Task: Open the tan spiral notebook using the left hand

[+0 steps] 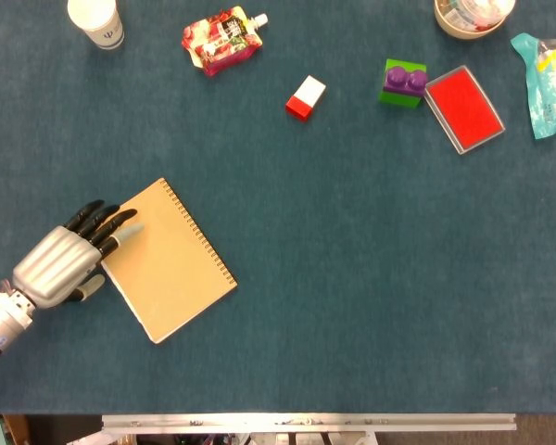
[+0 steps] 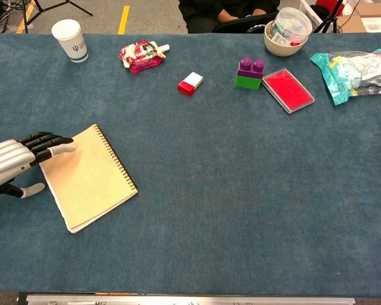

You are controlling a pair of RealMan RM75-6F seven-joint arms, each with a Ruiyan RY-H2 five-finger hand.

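Observation:
The tan spiral notebook (image 1: pixel 169 262) (image 2: pixel 86 177) lies shut and flat on the blue table, turned at an angle, its wire spiral along the right edge. My left hand (image 1: pixel 65 258) (image 2: pixel 14 164) is at the notebook's left edge. Its fingertips (image 1: pixel 128 229) reach over the upper left corner of the cover, and the thumb sits beside the left edge lower down. I cannot tell whether it touches the cover or hovers just above it. It holds nothing. My right hand is out of both views.
Along the far side stand a paper cup (image 1: pixel 97 20), a red snack pouch (image 1: pixel 221 39), a red-and-white block (image 1: pixel 305 97), a purple-and-green brick (image 1: pixel 404 82), a red tray (image 1: pixel 462 108), a bowl (image 1: pixel 472 16) and a teal packet (image 1: pixel 549 83).

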